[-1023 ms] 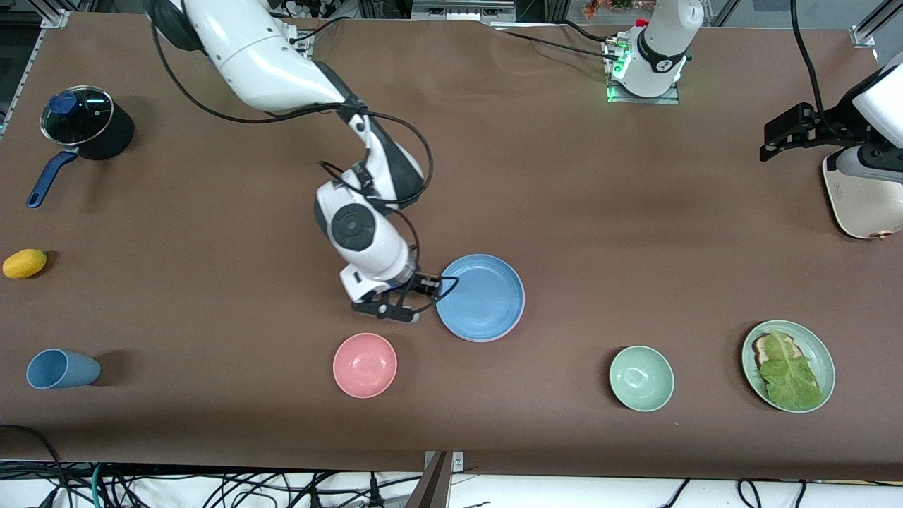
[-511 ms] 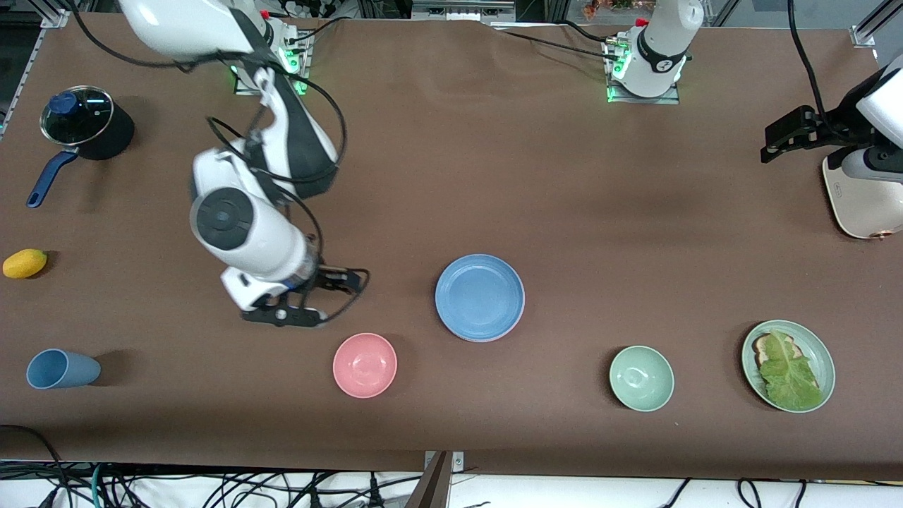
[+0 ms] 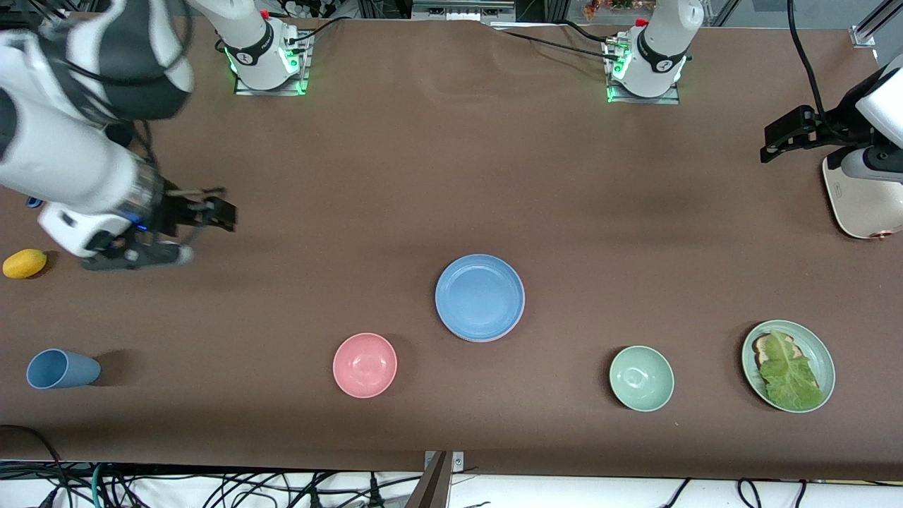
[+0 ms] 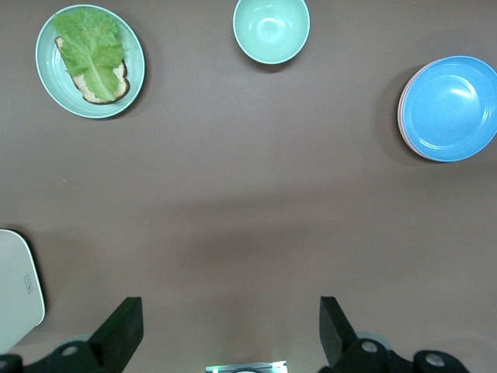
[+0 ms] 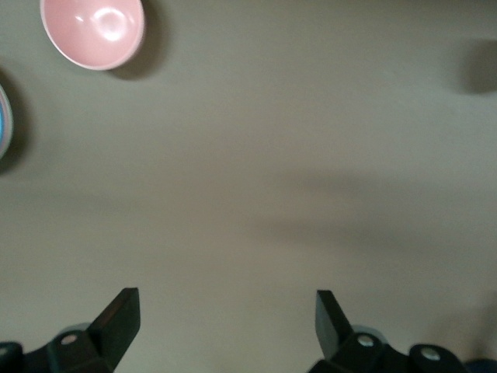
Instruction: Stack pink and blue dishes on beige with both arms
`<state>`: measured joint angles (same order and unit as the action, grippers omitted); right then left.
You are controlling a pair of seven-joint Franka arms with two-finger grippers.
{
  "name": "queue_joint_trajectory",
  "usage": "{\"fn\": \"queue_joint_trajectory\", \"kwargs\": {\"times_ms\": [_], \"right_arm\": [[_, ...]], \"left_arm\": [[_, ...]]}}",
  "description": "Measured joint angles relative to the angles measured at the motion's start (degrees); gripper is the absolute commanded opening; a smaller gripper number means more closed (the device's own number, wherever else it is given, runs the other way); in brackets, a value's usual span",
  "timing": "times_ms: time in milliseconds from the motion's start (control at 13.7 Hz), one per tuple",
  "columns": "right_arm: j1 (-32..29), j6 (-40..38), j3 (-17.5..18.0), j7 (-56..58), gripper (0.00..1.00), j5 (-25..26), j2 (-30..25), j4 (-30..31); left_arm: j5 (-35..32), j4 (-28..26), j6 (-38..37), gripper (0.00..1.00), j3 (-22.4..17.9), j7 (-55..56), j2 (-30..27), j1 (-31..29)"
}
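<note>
I log the blue plate (image 3: pixel 480 298) mid-bench, topping the stack — pink rim (image 4: pixel 401 116) just showing beneath. Right gripper (image 3: pixel 185 233) wide open, empty, over the right arm's end; left gripper (image 3: pixel 783 134) likewise, waiting over its end.

I see a pink bowl (image 3: pixel 365 365) low in the frame's middle, a blue cup (image 3: pixel 61 369) lower left (on its side), a lemon (image 3: pixel 25 263) at the left edge, a green bowl (image 3: pixel 641 378) and a lettuce plate (image 3: pixel 788 365) lower right.
</note>
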<state>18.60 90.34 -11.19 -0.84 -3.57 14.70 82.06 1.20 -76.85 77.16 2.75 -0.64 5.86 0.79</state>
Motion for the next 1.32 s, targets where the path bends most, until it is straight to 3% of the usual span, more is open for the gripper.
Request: {"fn": "queue_joint_trajectory", "kwargs": {"times_ms": [146,292,438,1315], "right_arm": [[-4.22,-2.08,1.30,3.08,1.00,-0.04,-3.80,2.71],[-8.35,-4.11,4.81,3.65,1.00,-0.02,-6.41,3.84],[-9.51,-5.81,6.21,3.65,1.00,0.18,-8.33,4.27],[-10.21,-6.69,6.92,4.42,1.00,2.74,-9.77,3.00]], "left_arm": [[0.00,0.13,0.00,1.00,-0.04,0.02,-0.03,-0.04],[0.00,0.33,0.01,1.00,-0.06,0.02,-0.17,-0.13],[0.00,0.41,0.01,1.00,-0.06,0.02,-0.31,-0.18],[0.00,0.49,0.01,1.00,-0.06,0.02,-0.38,-0.19]]}}
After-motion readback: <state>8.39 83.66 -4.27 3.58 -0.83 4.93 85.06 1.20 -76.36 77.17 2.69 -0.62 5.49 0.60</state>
